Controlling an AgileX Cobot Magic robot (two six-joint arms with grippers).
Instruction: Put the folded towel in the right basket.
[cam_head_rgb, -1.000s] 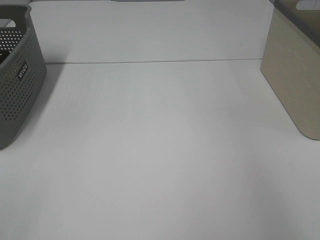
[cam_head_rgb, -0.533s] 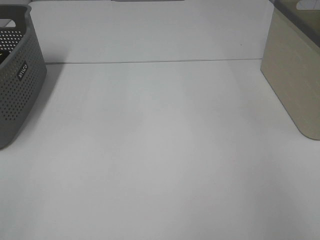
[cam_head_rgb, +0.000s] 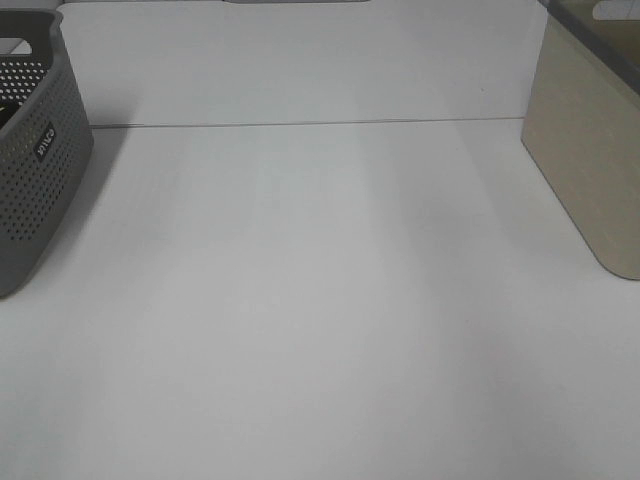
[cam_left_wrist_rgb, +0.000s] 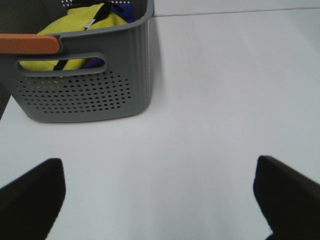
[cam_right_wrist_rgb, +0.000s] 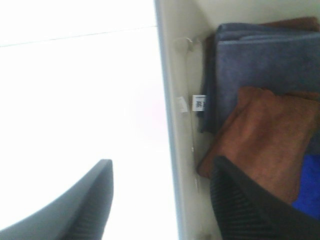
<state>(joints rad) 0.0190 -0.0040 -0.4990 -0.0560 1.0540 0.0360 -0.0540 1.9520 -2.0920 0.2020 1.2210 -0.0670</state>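
Observation:
The right basket, beige with smooth walls, stands at the table's right edge. In the right wrist view it holds folded towels: a brown one on top, a grey-blue one under it and a bright blue one at the edge. My right gripper is open and empty above the basket's wall, one finger outside and one over the towels. My left gripper is open and empty above bare table. Neither gripper shows in the exterior high view.
A grey perforated basket stands at the table's left edge. In the left wrist view the basket holds yellow and purple cloths. The white table lies between the two baskets.

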